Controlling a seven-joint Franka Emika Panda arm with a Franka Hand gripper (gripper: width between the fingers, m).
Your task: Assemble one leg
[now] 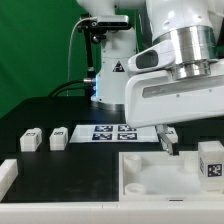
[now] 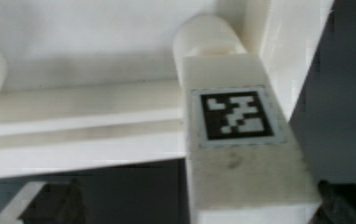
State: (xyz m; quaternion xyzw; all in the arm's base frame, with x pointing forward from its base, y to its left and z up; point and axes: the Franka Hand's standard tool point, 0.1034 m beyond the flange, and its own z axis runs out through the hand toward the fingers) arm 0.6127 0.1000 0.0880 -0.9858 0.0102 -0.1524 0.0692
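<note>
In the wrist view a white leg [image 2: 242, 150] with a square marker tag stands against the large white tray-like part [image 2: 86, 110]. It reaches in between my fingers. My gripper [image 2: 196, 206] is open. One dark finger [image 2: 345, 202] stands close beside the leg and the other [image 2: 47, 206] is well apart from it. In the exterior view my gripper [image 1: 168, 142] hangs just over the far edge of the tray-like part [image 1: 150, 178], and this leg is in plain view at the right.
Two more legs [image 1: 31, 140] [image 1: 58, 138] stand at the exterior view's left. The tagged leg [image 1: 210, 160] stands at the right by the tray-like part. The marker board [image 1: 110, 132] lies behind. A white block [image 1: 8, 172] sits at the left edge.
</note>
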